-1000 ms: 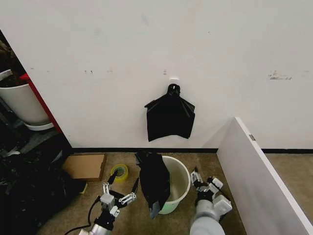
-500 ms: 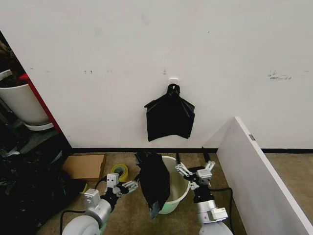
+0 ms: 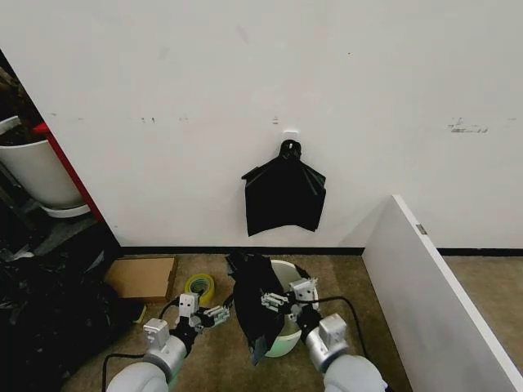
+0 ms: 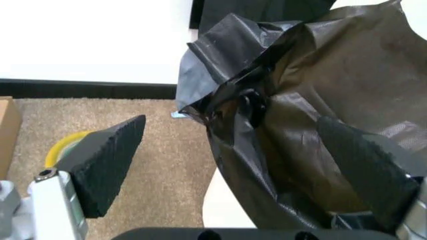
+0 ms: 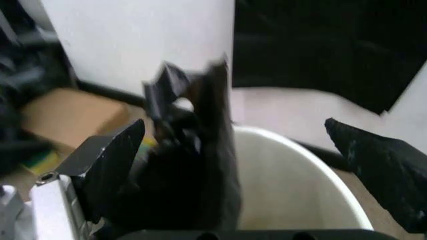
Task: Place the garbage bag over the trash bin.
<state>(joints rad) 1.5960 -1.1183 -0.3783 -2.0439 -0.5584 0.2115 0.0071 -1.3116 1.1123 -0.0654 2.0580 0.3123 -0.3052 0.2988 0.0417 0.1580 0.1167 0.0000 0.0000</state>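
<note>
The black garbage bag (image 3: 255, 304) hangs crumpled over the left rim of the white trash bin (image 3: 280, 344), most of it outside the bin. My right gripper (image 3: 286, 296) is open over the bin's mouth, pointing at the bag. In the right wrist view, the right gripper (image 5: 247, 170) frames the bag (image 5: 193, 170) and the bin's inside (image 5: 293, 195). My left gripper (image 3: 207, 311) is open just left of the bag. In the left wrist view, the left gripper (image 4: 233, 165) faces the bag's folds (image 4: 293, 105), with a strip of bin wall (image 4: 223, 202) below.
A knotted bundle of black bags (image 3: 283, 196) hangs on the wall above the bin. A yellow tape roll (image 3: 199, 286) and a cardboard box (image 3: 143, 278) lie on the floor to the left. A white panel (image 3: 425, 294) stands to the right. A planter pot (image 3: 33, 170) and dark clutter sit far left.
My right gripper has swung from the bin's right side to over its mouth, close to the bag. The left gripper has stayed near the bag's left side, shifting slightly.
</note>
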